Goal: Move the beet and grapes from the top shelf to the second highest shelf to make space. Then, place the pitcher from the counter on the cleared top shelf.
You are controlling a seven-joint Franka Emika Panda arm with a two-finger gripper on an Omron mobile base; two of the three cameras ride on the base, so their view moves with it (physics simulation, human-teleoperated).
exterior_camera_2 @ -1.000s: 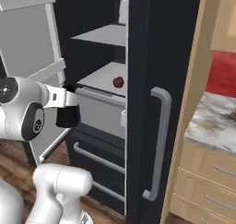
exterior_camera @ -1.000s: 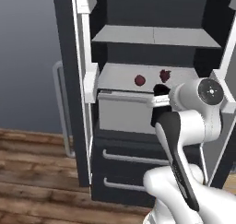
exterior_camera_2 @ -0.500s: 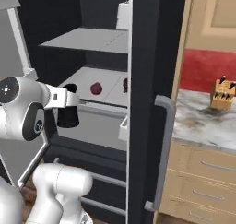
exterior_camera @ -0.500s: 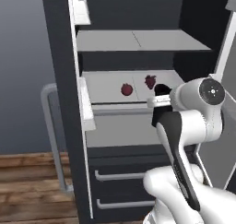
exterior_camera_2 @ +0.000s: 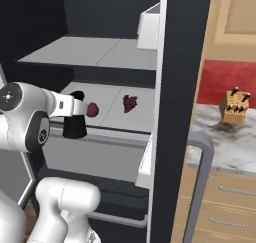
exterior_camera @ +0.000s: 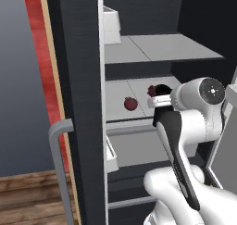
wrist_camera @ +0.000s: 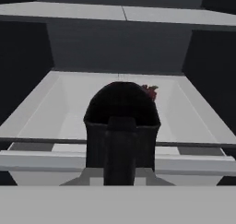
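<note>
We saw the fingers (exterior_camera_2: 75, 132) clamped on the tall slim black pitcher (exterior_camera_2: 75, 118) before the fridge | smooth round dark-red beet (exterior_camera: 130, 103) and bumpy maroon grapes (exterior_camera_2: 130, 103) lay on the flat pale-grey second highest shelf (exterior_camera_2: 112, 118) | thin pale-grey top shelf (exterior_camera: 157, 48) above.

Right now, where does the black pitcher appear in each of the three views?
Left base view: pitcher right of centre, its dark top peeking over the white wrist.
Right base view: pitcher left of centre, just left of the beet.
Hand view: pitcher dead centre, close up.
Shared landmark: the top shelf above it.
</note>
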